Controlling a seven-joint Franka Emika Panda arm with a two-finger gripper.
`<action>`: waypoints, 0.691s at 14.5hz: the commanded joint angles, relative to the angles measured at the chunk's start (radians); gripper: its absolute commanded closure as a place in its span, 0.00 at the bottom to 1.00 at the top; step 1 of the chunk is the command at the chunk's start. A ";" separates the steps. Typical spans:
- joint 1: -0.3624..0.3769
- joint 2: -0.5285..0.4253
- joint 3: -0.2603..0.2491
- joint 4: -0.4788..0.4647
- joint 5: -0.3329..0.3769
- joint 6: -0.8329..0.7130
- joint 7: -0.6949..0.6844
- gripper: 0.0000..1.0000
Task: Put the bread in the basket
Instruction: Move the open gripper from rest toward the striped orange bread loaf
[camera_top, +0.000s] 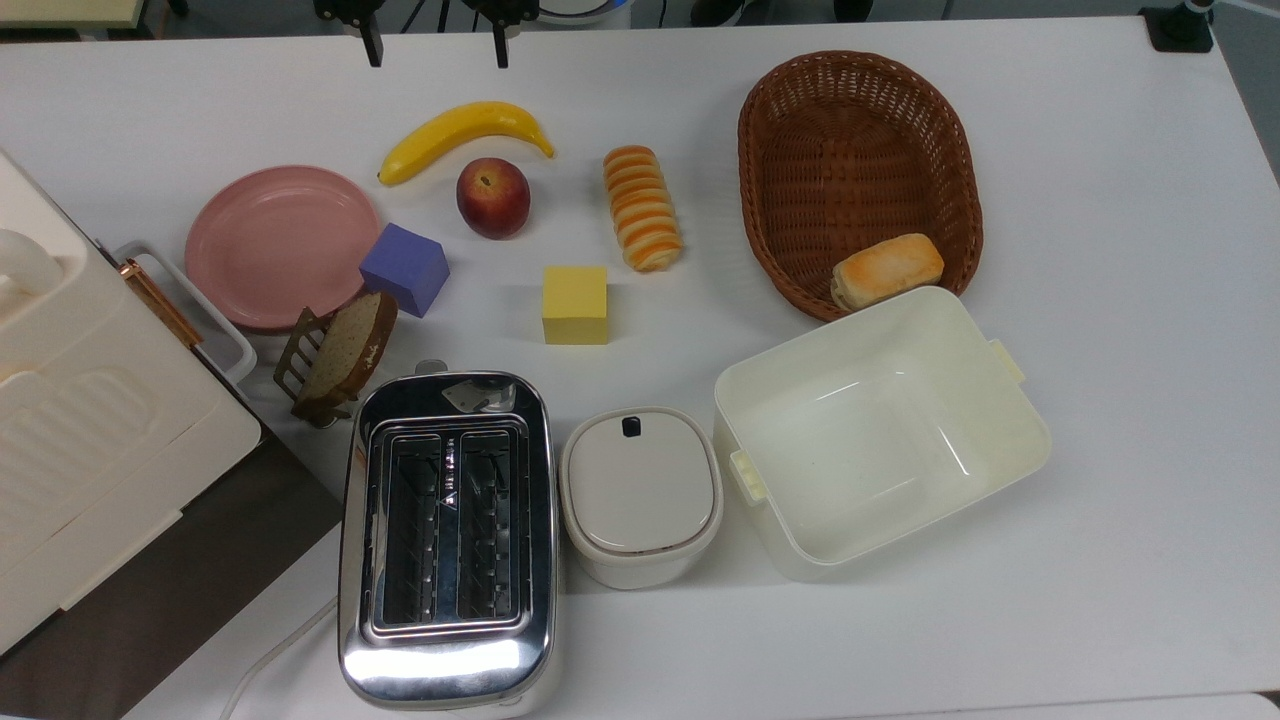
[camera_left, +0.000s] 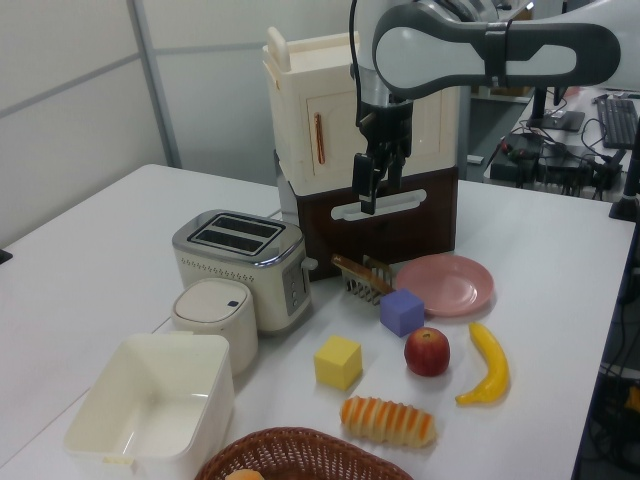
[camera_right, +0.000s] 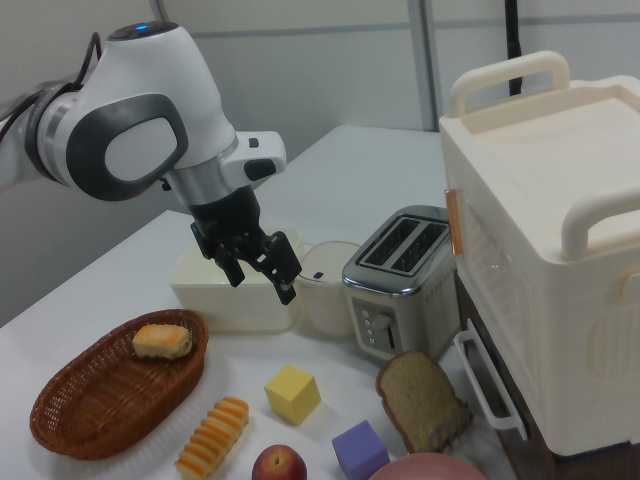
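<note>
The bread (camera_top: 642, 208) is seen lying flat on the table (camera_top: 1100, 250) in the top view, long axis running approx. 12-to-6 o'clock, tilted slightly toward 5. It is placed at 9 o'clock of the basket (camera_top: 800, 150), apart from it, w/ a peach (camera_top: 493, 197) at its 9 and a yellow cube (camera_top: 575, 304) at its 7. The gripper (camera_right: 258, 262) is held above the table, fingers spread, nothing btwn them.
</note>
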 joint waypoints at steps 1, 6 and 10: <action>0.032 0.014 0.023 0.018 -0.007 -0.035 0.067 0.00; 0.032 0.011 0.025 0.011 -0.006 -0.040 0.071 0.00; 0.034 0.009 0.026 0.008 -0.004 -0.043 0.072 0.00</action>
